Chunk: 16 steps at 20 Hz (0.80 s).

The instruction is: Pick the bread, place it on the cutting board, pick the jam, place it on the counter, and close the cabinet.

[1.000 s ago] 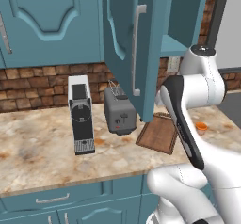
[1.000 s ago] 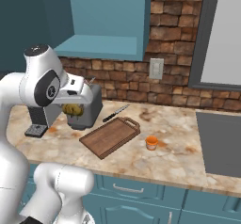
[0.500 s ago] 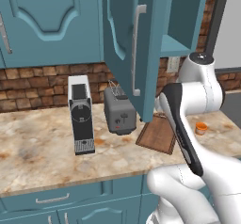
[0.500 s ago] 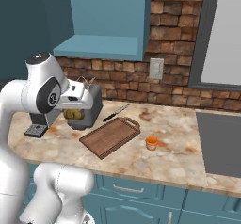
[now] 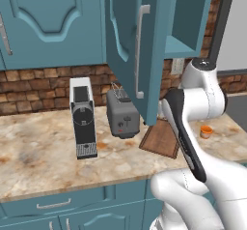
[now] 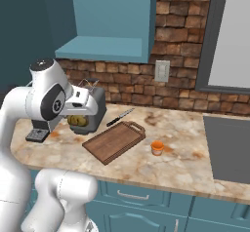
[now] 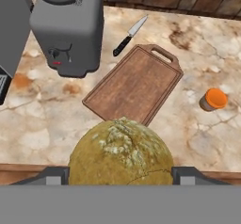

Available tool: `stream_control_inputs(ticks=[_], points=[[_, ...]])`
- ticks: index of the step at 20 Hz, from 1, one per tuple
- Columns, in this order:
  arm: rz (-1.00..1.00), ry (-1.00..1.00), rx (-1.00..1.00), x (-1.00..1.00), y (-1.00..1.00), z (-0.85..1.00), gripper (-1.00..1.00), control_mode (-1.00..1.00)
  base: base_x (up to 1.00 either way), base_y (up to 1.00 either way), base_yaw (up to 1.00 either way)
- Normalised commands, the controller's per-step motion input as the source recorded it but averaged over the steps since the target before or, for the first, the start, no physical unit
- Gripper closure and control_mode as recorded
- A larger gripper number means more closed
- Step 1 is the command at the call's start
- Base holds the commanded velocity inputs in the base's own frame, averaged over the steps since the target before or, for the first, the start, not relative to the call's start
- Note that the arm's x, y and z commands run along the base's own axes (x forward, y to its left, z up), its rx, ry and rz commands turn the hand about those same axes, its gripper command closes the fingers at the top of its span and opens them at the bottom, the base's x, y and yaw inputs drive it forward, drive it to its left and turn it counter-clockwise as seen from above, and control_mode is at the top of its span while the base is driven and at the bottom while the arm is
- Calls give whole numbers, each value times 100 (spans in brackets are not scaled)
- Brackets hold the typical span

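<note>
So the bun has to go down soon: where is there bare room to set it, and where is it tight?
The cutting board lies bare, bordered by the toaster, the knife and the jam. Bare counter also lies between the jam and the sink. It is tight between toaster and coffee machine. The gripper holds the bread.

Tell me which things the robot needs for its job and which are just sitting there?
Needed: bread between the fingers, cutting board, jam, counter, open cabinet.
Just sitting: toaster, knife, coffee machine.
</note>
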Motion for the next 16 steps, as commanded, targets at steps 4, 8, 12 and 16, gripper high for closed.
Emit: stream_control_inputs(ticks=[4, 8, 12, 16], points=[[0, 0, 0, 8, -3, -10, 100, -100, 0, 0, 0], [0, 0, 0, 9, -6, -11, 100, -100, 0, 0, 0], [0, 0, 0, 14, -8, -14, 100, -100, 0, 0, 0], [0, 0, 0, 13, -7, -16, 100, -100, 0, 0, 0]])
